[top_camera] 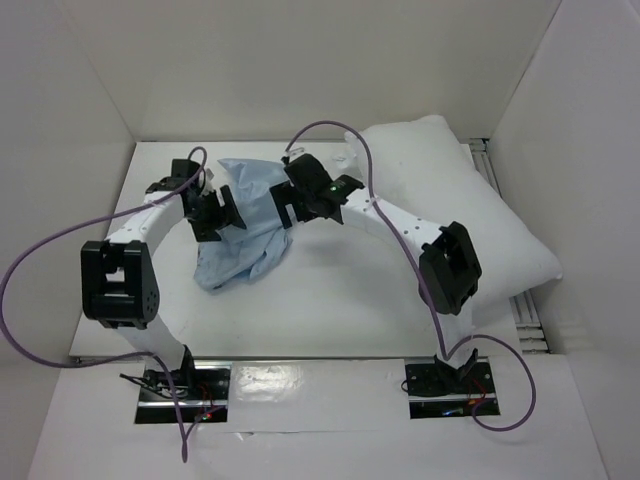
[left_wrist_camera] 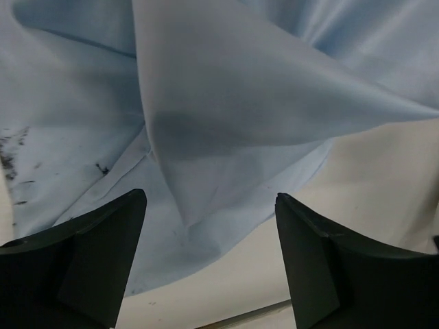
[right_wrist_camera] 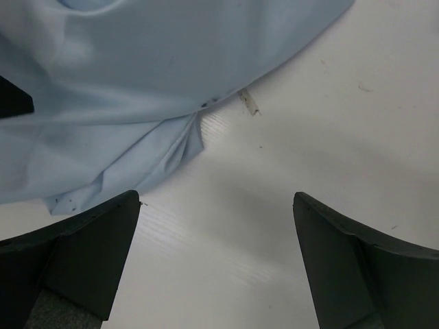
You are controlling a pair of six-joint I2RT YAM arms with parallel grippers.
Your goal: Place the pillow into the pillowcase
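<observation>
Here, left gripper [left_wrist_camera: 209, 199]: jaws spread wide and released, clasping nothing; a pointed fold of blue cloth hangs just ahead of the gap between them.
right gripper [right_wrist_camera: 216, 199]: jaws released and wide apart, with only bare table [right_wrist_camera: 309, 137] showing between them.
pillowcase [top_camera: 245, 225]: light blue, crumpled in a heap on the table; it lies between the two grippers, directly ahead of the left jaws and ahead-left of the right jaws, a creased edge near the right gripper's left finger.
pillow [top_camera: 470, 200]: white and plump, outside both jaws, well apart on the far side of the right gripper; not in the pillowcase.
dark specks [left_wrist_camera: 14, 164]: on the cloth, ahead-left of the left jaws.
</observation>
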